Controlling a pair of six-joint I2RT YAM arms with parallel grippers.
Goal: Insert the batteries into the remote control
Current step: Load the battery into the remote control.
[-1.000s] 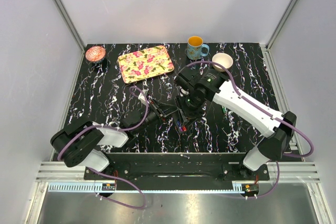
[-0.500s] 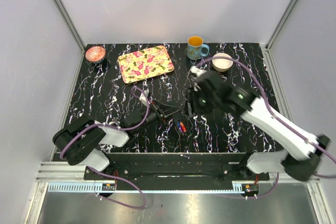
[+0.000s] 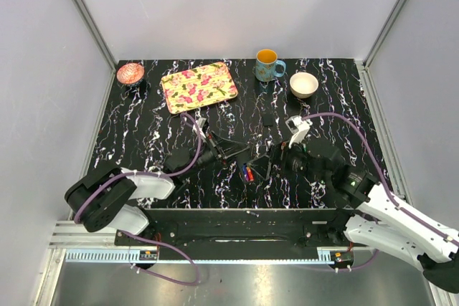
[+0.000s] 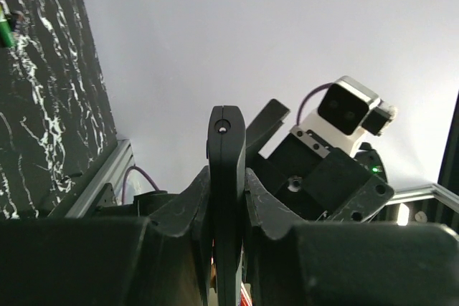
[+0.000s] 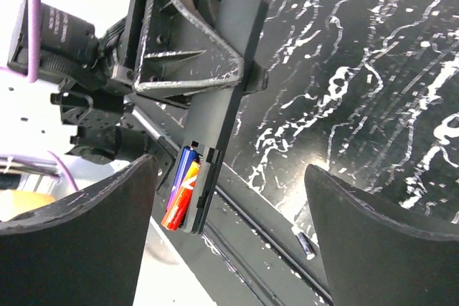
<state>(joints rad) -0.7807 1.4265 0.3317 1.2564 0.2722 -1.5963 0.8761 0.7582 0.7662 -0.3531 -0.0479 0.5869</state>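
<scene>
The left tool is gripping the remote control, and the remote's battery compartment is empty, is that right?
Not quite. The left tool is gripping the remote control, but its compartment is not empty: two batteries sit in the end of it. The right wrist view shows this.

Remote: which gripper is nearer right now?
Left. The left gripper is clamped on the remote. The right gripper is open and faces the remote from a short way off, not touching it.
</scene>
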